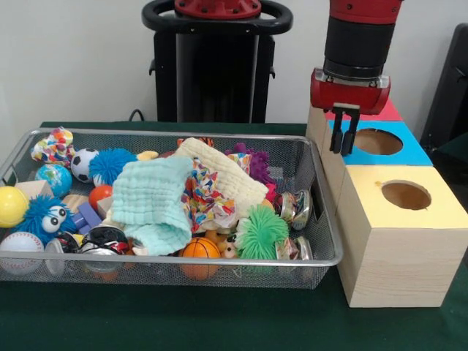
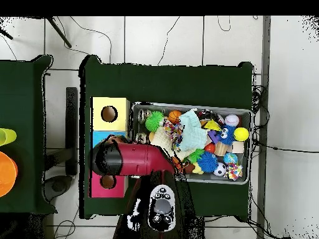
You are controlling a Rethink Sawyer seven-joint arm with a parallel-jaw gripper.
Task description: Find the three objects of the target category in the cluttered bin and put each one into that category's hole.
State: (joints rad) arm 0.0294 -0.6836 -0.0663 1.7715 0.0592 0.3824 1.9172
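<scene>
The claw (image 1: 345, 131) hangs over the blue-topped box (image 1: 409, 150), just at the near-left edge of its round hole (image 1: 378, 141). Its two dark fingers (image 1: 353, 131) point down, close together, with nothing between them; it looks clenched and empty. In the overhead view the red arm (image 2: 134, 159) covers the blue box only partly.

Three wooden boxes stand in a row, touching one another, just beside the bin's right end. The nearest has a yellow top (image 1: 409, 196) with a round hole (image 1: 406, 195) that shows bare wood inside. The farthest has a red top (image 1: 387, 112), mostly hidden behind the arm.

The wire-mesh bin (image 1: 325, 241) sits on the green table (image 1: 219, 322) and is crowded. A mint-green cloth (image 1: 152, 201) lies across its middle, beside a cream waffle cloth (image 1: 227, 175) and a bright patterned cloth (image 1: 205, 197). At the left end are a yellow ball (image 1: 11, 205), a globe ball (image 1: 55, 178), a soccer ball (image 1: 82, 164), a baseball (image 1: 20, 248), a blue spiky ball (image 1: 110, 164) and a blue fuzzy toy with eyes (image 1: 44, 218). Toward the front sit a small basketball (image 1: 199, 250) and a green spiky ball (image 1: 262, 232). A purple spiky toy (image 1: 254, 162) lies at the back right, and shiny metal pieces (image 1: 294, 206) rest against the right wall.
</scene>
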